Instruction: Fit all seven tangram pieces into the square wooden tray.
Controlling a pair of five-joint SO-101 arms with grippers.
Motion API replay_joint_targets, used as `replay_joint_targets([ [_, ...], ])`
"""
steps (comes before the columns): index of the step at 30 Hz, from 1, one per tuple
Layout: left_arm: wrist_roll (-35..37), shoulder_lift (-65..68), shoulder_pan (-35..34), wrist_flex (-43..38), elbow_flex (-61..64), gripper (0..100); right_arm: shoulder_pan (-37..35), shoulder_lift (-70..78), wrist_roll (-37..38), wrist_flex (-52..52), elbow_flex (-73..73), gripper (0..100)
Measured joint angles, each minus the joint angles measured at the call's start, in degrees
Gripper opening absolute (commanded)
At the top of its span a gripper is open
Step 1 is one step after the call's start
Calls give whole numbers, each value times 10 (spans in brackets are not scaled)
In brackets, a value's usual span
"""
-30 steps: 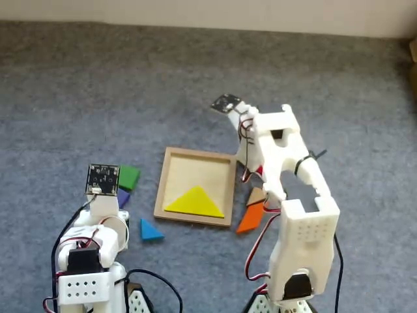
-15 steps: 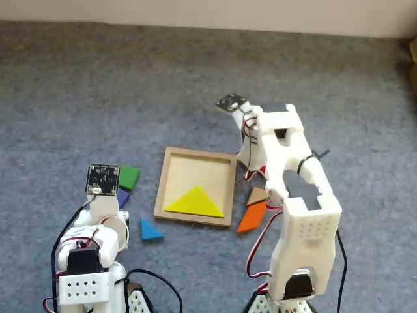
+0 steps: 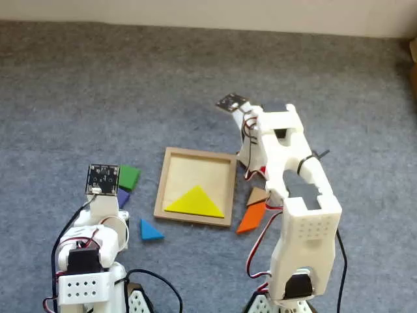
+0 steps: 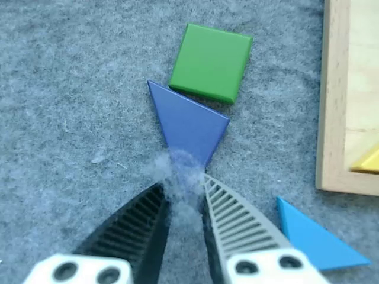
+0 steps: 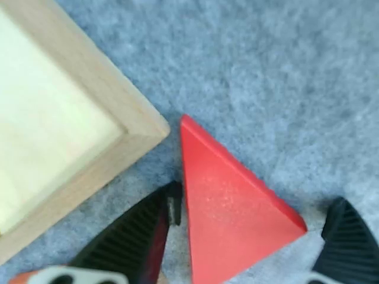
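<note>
From above, the square wooden tray lies on the grey carpet in the middle of the floor. A yellow triangle lies flat inside it against the near rim. Left of the tray are a green square and a dark blue triangle close together, with a light blue triangle nearer the front. Right of the tray a tan piece and an orange piece lie side by side. The right arm stretches over them, and a sliver of a red triangle shows under it, just off the tray's right rim.

At the left wrist, the left gripper is low over the carpet with only a narrow gap between its fingers, grasping nothing. Its tips are at one corner of the dark blue triangle. The green square meets the blue one's far edge. The light blue triangle lies close to the tray's rim.

At the right wrist, the right gripper is spread wide, one finger on each side of the red triangle, which lies flat on the carpet. One finger is hard against its edge; I cannot tell whether it touches. The triangle's tip lies just beside a corner of the tray.
</note>
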Motion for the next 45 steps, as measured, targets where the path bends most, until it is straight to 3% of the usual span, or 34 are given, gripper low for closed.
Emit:
replay_joint_targets([
  [6,0,0,0,0,0,77,1,1,-1,22,-4,367],
  [11,0,0,0,0,0,77,1,1,-2,25,-4,296],
  [21,0,0,0,0,0,77,5,-2,-2,25,-4,289],
  [29,0,0,0,0,0,77,13,-5,52,29,-4,207],
  [45,0,0,0,0,0,77,23,-62,80,41,9,206],
])
